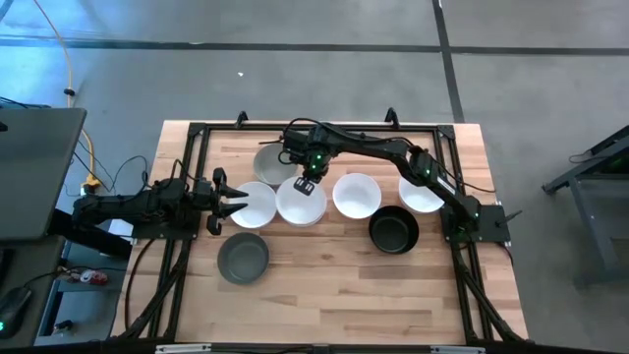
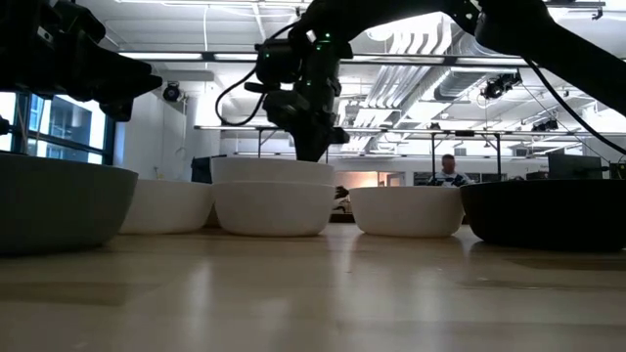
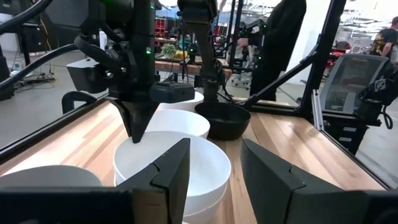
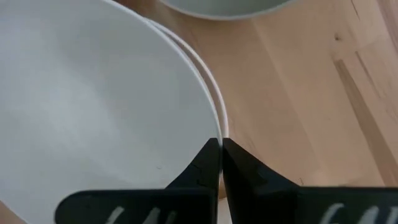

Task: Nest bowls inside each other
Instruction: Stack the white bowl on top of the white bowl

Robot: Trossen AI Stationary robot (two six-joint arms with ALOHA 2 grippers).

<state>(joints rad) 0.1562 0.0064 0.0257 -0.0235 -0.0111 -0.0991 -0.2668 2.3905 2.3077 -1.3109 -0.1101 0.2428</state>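
Right gripper pinching the rim of the nested white bowls.
Jaws nearly shut on that rim; left gripper, jaws apart, holds nothing beside the stack.

Table: pale blond wood, planked grain, framed by black rails.

Landmark = black bowl, matte, dark inside and out.

Glossy white bowls: one just behind the black bowl at the right arm's elbow; one behind and left of it; a white stack further left; another white bowl beyond that.

Matte grey bowls: one far left of the black bowl, nearer the front; one far left and behind the white row.

Both arms black; right gripper shows a green light.
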